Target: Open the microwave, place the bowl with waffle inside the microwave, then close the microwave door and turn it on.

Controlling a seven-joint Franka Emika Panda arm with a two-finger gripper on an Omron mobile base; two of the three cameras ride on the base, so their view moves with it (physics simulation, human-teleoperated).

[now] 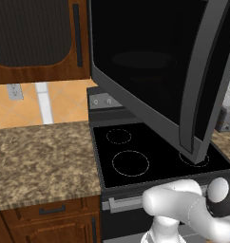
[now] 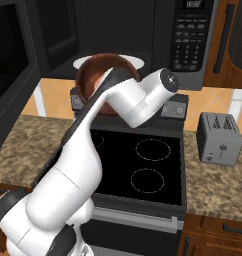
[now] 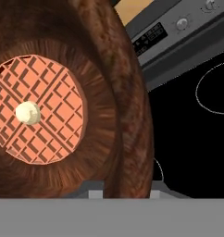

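Note:
The microwave (image 2: 193,35) hangs above the stove, and its cavity shows a white turntable (image 2: 133,61). The microwave door (image 1: 150,71) stands swung wide open, its long grey handle (image 1: 202,80) toward the right; the door (image 2: 8,65) also fills the left edge of the right base view. A brown bowl (image 2: 95,75) hangs in front of the cavity's lower edge, partly hidden by my arm. In the hand view the bowl (image 3: 114,92) holds a round waffle (image 3: 40,109) topped with a butter pat (image 3: 28,112). My gripper (image 3: 124,190) is shut on the bowl's rim.
Under the bowl lies the black glass-top stove (image 2: 148,165) with its knob panel (image 3: 178,25). A grey toaster (image 2: 219,138) stands on the granite counter (image 2: 213,185) at the right. More counter (image 1: 41,156) runs left of the stove, beneath wooden cabinets (image 1: 36,38).

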